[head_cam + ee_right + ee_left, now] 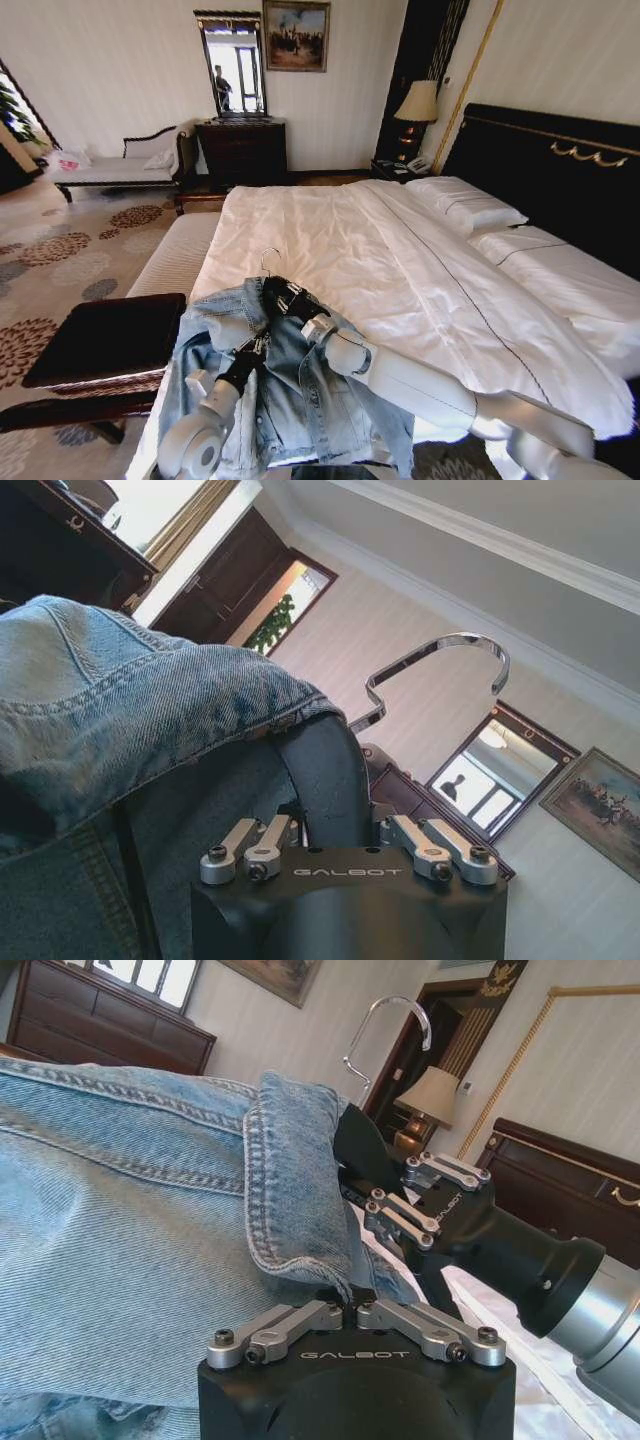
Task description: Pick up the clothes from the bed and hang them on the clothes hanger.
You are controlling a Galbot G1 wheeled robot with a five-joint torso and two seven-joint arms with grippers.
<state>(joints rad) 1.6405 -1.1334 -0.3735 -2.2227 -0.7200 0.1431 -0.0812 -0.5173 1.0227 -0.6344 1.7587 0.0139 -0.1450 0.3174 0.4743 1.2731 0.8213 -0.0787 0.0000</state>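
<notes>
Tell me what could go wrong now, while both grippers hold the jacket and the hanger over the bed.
1. The left gripper pinches only the edge of the faded-blue denim jacket; the fabric may slip out.
2. The right gripper clamps the broad black hanger near the collar; pulling could twist it out of the jacket.
3. The curved silver hook stands well above the white bed sheet but might snag it if lowered.

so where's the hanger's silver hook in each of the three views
Head view: the silver hook pokes up just beyond the denim jacket collar, against the white sheets.
Left wrist view: hook rises above the collar, upper middle.
Right wrist view: hook arcs against the wall, centre.
Shared landmark: the jacket collar directly beneath it.
</notes>
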